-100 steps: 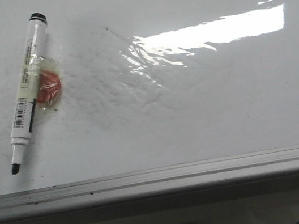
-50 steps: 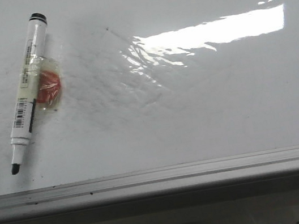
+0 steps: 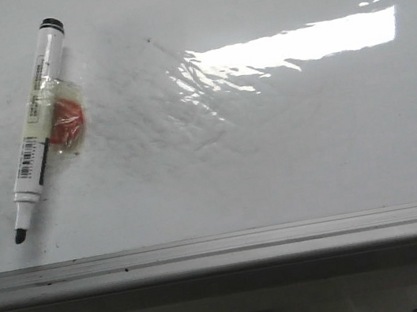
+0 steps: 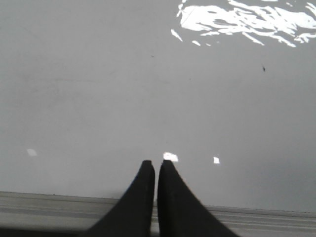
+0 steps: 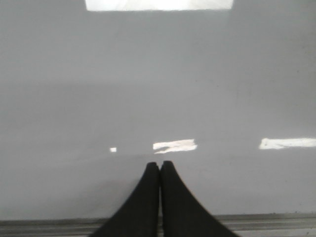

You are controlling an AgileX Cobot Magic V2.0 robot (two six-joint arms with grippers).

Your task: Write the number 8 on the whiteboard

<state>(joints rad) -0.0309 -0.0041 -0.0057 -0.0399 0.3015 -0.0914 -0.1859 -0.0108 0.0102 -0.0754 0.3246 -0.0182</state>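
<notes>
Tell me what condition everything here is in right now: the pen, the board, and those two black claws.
Marker: uncapped, lying flat on the board, tip toward the frame, not held.
Whiteboard: no 8 on it, only faint grey smudges and a glare patch.
Left gripper: shut, holding nothing, over the board near its frame.
Right gripper: shut, holding nothing, over the board near its frame.

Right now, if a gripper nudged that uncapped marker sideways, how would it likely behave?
The marker looks round-barrelled, lying flat on the glossy whiteboard, so it would probably slide or roll. The taped orange lump beside its barrel may stop rolling. It seems stiff and light.
</notes>
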